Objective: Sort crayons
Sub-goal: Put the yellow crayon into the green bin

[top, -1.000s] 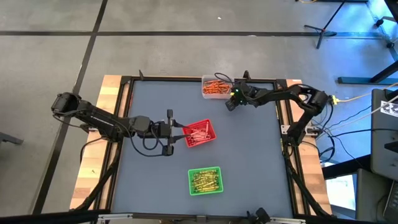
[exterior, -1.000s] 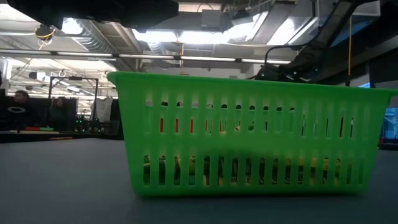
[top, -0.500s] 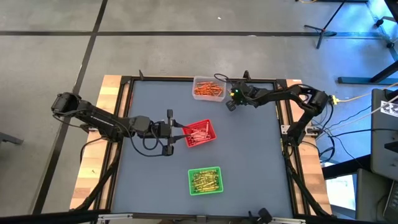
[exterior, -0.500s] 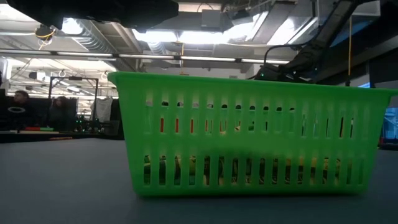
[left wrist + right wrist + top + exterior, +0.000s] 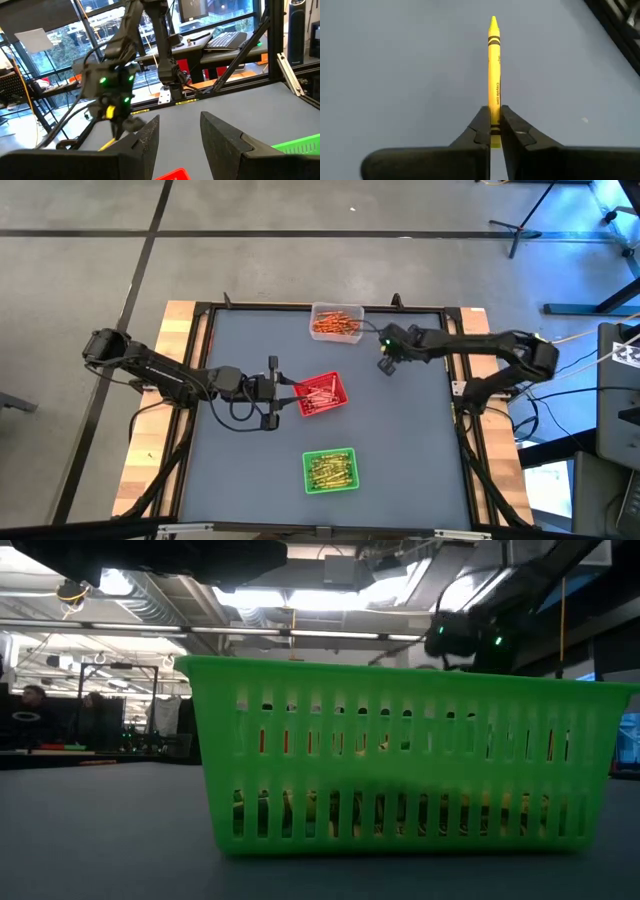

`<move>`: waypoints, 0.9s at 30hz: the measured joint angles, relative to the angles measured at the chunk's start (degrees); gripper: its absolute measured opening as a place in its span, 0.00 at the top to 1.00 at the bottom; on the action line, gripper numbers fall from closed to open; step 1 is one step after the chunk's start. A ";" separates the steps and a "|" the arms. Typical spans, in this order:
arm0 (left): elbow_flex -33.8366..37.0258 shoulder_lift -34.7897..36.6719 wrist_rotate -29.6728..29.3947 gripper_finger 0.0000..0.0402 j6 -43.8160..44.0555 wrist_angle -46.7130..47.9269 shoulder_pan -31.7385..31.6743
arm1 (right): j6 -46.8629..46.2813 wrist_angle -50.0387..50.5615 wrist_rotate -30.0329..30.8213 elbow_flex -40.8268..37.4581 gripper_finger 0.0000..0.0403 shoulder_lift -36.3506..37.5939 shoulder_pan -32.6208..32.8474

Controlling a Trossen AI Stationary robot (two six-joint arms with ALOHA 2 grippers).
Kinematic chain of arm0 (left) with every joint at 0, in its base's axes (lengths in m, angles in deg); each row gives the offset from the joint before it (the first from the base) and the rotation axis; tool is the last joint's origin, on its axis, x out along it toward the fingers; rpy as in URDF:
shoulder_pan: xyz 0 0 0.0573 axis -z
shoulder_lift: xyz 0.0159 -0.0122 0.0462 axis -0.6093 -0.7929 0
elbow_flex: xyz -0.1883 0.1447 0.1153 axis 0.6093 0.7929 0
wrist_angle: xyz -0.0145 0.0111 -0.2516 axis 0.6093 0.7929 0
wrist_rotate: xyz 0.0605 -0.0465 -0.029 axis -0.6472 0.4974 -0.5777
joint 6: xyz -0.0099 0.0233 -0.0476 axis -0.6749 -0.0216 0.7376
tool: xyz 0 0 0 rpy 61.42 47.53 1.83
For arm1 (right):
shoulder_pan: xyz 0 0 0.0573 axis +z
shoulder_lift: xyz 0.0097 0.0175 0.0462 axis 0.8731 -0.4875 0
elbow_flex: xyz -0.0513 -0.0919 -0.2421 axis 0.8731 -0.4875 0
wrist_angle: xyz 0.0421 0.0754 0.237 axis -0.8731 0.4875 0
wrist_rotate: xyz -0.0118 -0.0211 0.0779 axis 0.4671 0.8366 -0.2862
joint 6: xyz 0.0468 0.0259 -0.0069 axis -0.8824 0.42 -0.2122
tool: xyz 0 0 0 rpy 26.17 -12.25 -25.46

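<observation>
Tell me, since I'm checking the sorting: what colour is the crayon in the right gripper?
Yellow crayon, clearest in the right wrist view.

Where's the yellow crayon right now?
The yellow crayon is pinched in the right gripper, over bare table just right of the clear tray of orange crayons, seen from above.
</observation>
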 joint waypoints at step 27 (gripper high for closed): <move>0.00 0.00 -0.02 0.68 -0.04 -0.07 0.00 | -4.67 -24.53 -9.57 0.24 0.95 6.14 45.84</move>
